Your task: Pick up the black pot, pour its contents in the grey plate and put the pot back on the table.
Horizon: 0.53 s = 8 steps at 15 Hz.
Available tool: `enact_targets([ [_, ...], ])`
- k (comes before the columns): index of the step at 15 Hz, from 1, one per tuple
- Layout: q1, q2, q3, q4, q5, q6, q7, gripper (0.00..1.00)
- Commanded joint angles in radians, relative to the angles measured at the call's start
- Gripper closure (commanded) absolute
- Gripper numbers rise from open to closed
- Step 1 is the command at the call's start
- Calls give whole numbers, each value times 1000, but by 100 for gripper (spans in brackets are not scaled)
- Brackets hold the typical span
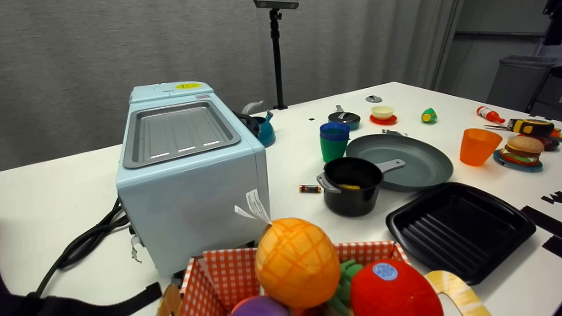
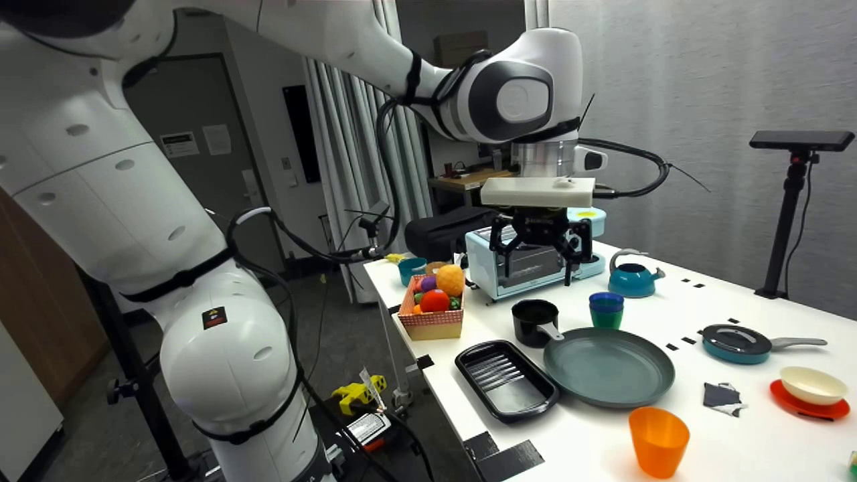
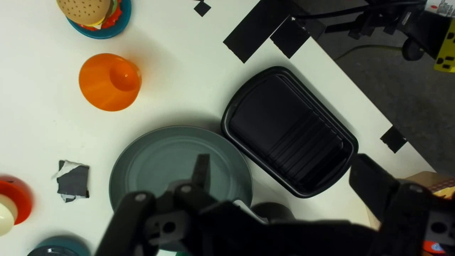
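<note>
Saucepan (image 1: 353, 202) with yellow contents (image 1: 350, 187) is seen in an exterior view at eight o'clock from the grey plate (image 1: 417, 159). In an exterior view, the gripper (image 2: 537, 275), jaws spread wide, is shown at the saucepan's twelve o'clock. In the wrist view, a ridged black tray (image 3: 289, 135) is seen at the plate's two o'clock.

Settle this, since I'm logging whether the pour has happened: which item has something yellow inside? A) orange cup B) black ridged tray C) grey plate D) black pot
D, because an exterior view shows yellow contents inside the black pot.
</note>
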Motion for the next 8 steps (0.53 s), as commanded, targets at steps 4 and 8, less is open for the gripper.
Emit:
enact_targets([
  [4,-34,3,27,0,6,-2,-4,0],
  [8,-34,3,27,0,6,-2,-4,0],
])
